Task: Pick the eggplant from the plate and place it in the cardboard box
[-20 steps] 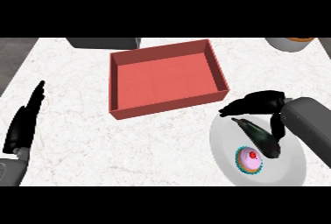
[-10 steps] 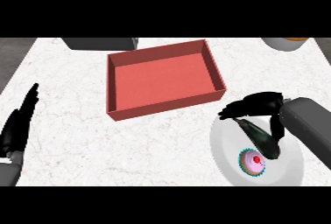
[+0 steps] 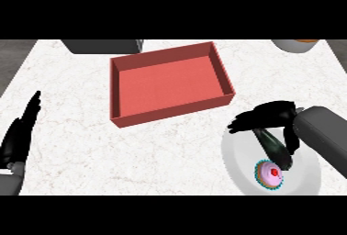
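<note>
On the plate (image 3: 238, 156), right hand (image 3: 267, 117) curls round eggplant (image 3: 274, 148) beside a cupcake (image 3: 270, 174).

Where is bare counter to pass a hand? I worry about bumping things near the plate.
Free: the marble between the red box and the left hand, and the strip below the box toward the plate. Crowded: the plate, where the right hand covers the eggplant beside a cupcake.

No writing, label, brand, number or sign can be read anywhere: the red cardboard box (image 3: 170, 82), the plate (image 3: 238, 156), the marbled counter (image 3: 81, 151) and the things along its far edge all show plain surfaces.
</note>
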You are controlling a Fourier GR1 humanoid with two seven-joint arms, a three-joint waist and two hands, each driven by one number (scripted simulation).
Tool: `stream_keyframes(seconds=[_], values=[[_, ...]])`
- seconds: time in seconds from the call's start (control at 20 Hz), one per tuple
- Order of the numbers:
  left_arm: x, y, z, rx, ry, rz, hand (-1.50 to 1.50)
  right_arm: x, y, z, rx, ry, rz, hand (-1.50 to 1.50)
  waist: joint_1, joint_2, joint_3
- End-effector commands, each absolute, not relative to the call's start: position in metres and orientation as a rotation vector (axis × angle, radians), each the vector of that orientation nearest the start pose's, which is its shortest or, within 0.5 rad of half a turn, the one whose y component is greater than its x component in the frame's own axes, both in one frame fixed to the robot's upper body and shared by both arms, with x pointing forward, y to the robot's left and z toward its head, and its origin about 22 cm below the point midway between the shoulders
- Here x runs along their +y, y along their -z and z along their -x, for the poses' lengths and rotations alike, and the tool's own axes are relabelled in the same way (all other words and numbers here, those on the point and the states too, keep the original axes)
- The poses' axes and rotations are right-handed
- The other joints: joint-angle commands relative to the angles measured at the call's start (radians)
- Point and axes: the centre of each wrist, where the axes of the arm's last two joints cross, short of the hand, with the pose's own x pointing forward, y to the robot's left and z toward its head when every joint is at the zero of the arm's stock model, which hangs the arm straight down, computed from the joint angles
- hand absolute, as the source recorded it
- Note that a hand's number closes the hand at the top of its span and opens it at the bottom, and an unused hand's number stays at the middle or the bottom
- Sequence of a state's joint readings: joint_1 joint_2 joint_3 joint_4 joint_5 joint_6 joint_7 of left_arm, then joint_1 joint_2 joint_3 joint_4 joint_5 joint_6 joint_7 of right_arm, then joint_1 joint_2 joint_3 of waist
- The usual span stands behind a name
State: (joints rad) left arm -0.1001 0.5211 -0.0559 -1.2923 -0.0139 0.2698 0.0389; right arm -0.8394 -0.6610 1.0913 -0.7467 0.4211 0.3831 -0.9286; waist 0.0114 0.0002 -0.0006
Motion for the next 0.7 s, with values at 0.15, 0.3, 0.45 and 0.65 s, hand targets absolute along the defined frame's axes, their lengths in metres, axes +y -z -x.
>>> stream_keyframes(seconds=[0.15, 0.3, 0.45, 0.65], values=[[0.360, -0.003, -0.263, -1.362, 0.227, -0.645, 0.00, -0.275, -0.027, -0.377, -0.976, -2.109, -0.473, -1.50, -0.003, 0.002, 0.000], [0.351, -0.008, -0.254, -1.369, 0.213, -0.633, 0.00, -0.281, -0.020, -0.367, -0.937, -2.135, -0.463, -1.50, -0.003, -0.001, 0.000], [0.356, -0.020, -0.271, -1.372, 0.223, -0.656, 0.00, -0.258, 0.002, -0.363, -0.988, -2.108, -0.437, 1.50, -0.007, 0.002, 0.001], [0.345, -0.019, -0.258, -1.348, 0.212, -0.633, 0.00, -0.253, 0.008, -0.348, -1.223, -2.072, -0.348, 1.50, -0.011, -0.004, 0.001]])
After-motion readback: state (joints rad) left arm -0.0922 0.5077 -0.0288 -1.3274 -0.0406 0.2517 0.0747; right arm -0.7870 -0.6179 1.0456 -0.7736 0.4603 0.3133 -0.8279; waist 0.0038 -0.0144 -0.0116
